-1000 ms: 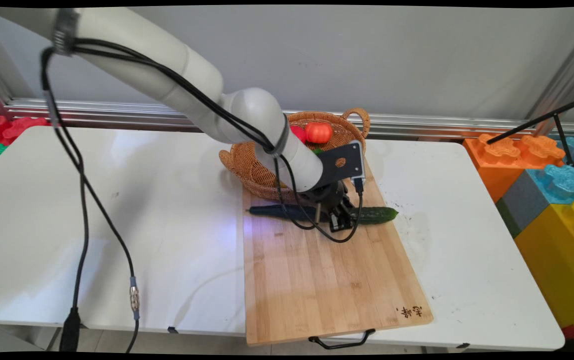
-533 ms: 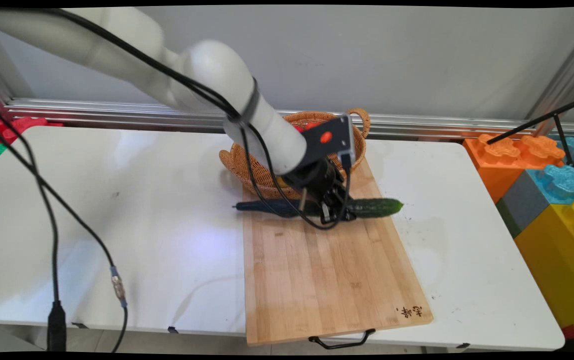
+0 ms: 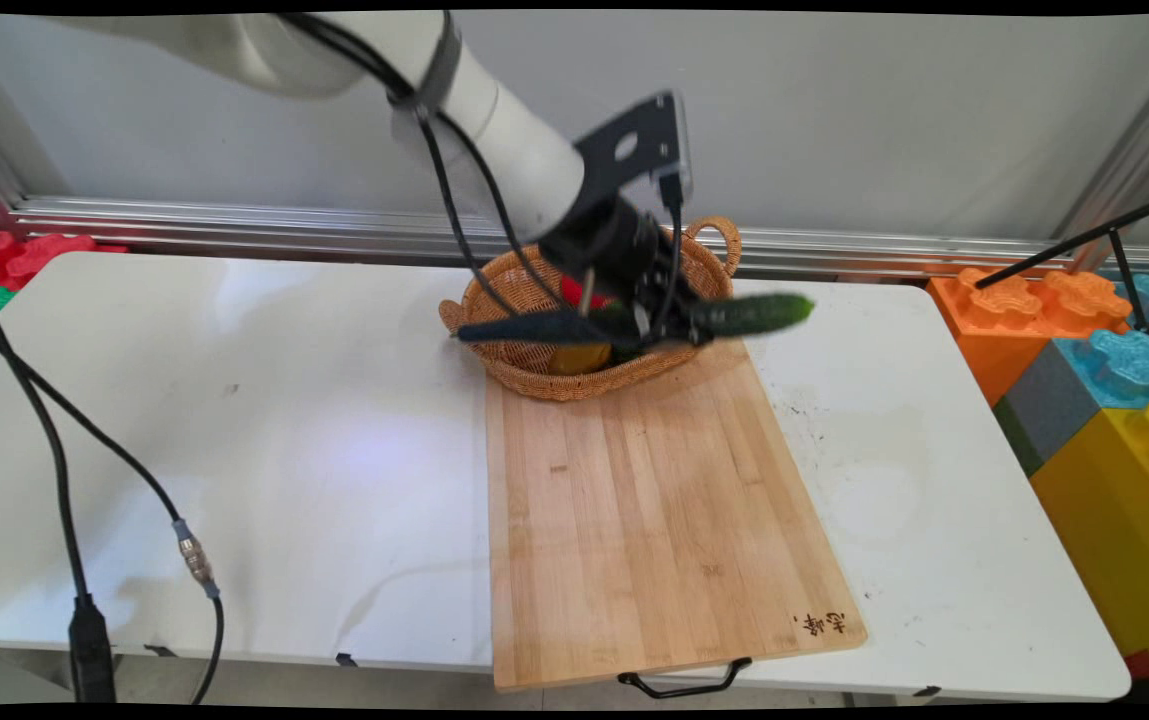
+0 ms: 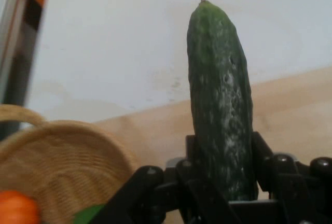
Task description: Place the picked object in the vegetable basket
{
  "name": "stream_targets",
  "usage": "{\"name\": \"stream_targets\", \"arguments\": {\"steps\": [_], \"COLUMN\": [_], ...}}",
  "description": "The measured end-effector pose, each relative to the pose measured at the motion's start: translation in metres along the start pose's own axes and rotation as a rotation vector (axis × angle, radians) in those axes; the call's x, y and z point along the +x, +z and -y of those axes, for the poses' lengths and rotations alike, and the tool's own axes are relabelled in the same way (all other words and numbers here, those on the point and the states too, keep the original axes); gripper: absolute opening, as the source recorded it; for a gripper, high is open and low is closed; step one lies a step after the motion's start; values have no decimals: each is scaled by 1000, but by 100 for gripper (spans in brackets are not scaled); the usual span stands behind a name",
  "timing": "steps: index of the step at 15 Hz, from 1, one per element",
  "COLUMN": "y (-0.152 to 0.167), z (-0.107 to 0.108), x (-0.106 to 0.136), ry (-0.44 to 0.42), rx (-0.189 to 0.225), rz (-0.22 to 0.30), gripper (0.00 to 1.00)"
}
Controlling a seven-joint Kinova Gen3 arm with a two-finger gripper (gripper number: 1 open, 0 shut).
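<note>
Cucumber (image 3: 634,320) hung level in the air over the wicker basket (image 3: 524,355), at twelve o'clock of the cutting board (image 3: 654,520); the gripper (image 3: 649,318) clamped its middle, probably for balance. From the hand camera, the cucumber (image 4: 220,105) stood between the closed fingers (image 4: 267,159), basket (image 4: 57,156) at eight o'clock.

The white arm (image 3: 474,110) is reached in from the upper left and angled down toward the right, black cables (image 3: 454,200) being hung from it, while the black gripper (image 3: 646,318) is held raised above the table with its fingers (image 4: 264,156) clamped on a cucumber (image 3: 749,314).
</note>
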Motion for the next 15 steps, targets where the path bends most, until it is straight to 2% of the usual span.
{"name": "stream_targets", "arguments": {"steps": [5,9,15], "y": [-4,29,73], "z": [34,64,91], "x": [5,-7,-32], "ry": [-10,-60,-116], "rx": [78,117,140], "rz": [-21,-5,27], "gripper": [0,0,0]}}
